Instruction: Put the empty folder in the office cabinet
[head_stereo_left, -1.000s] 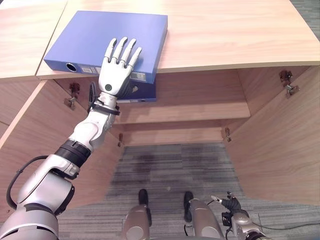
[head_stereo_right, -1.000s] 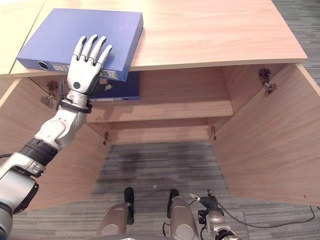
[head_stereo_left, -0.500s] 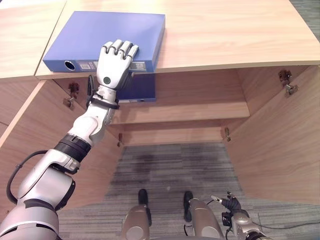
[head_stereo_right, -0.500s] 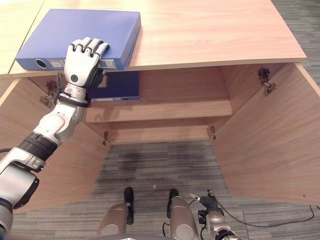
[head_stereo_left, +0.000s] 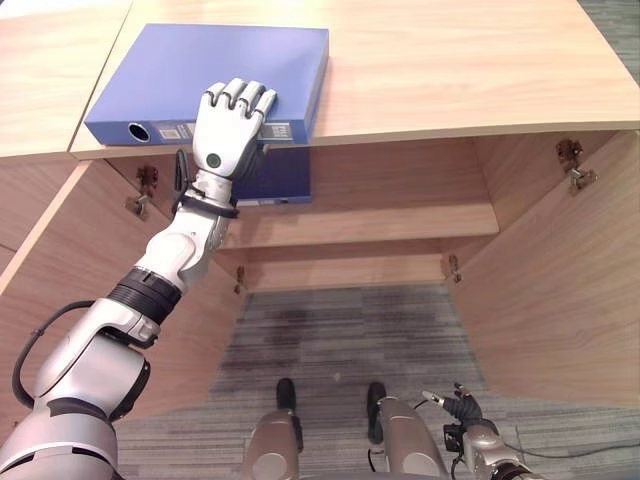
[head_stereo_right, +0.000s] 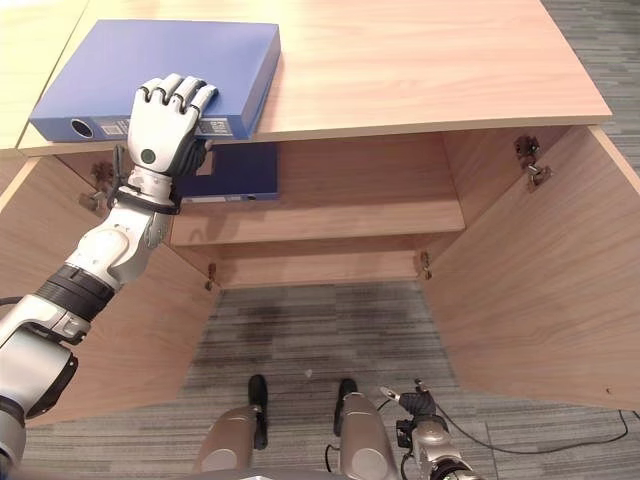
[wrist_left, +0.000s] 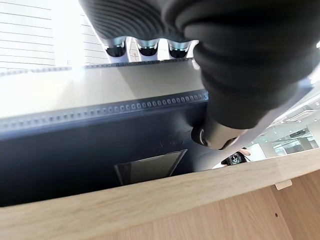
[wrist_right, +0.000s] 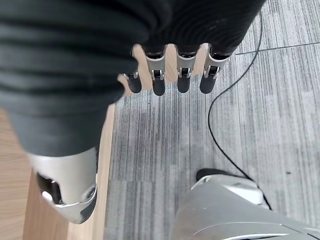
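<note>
Flat on the cabinet top (head_stereo_left: 450, 70), the blue folder (head_stereo_left: 200, 65), spine nearest, is gripped by the left robot hand (head_stereo_left: 228, 125).

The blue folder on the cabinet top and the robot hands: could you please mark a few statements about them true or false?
1. The left robot hand grips the blue folder at its near edge. True.
2. The folder stands upright on the shelf. False: it lies flat on the cabinet top.
3. The cabinet doors are closed. False: both stand open.
4. The right robot hand holds nothing, fingers relaxed above the carpet. True.
</note>
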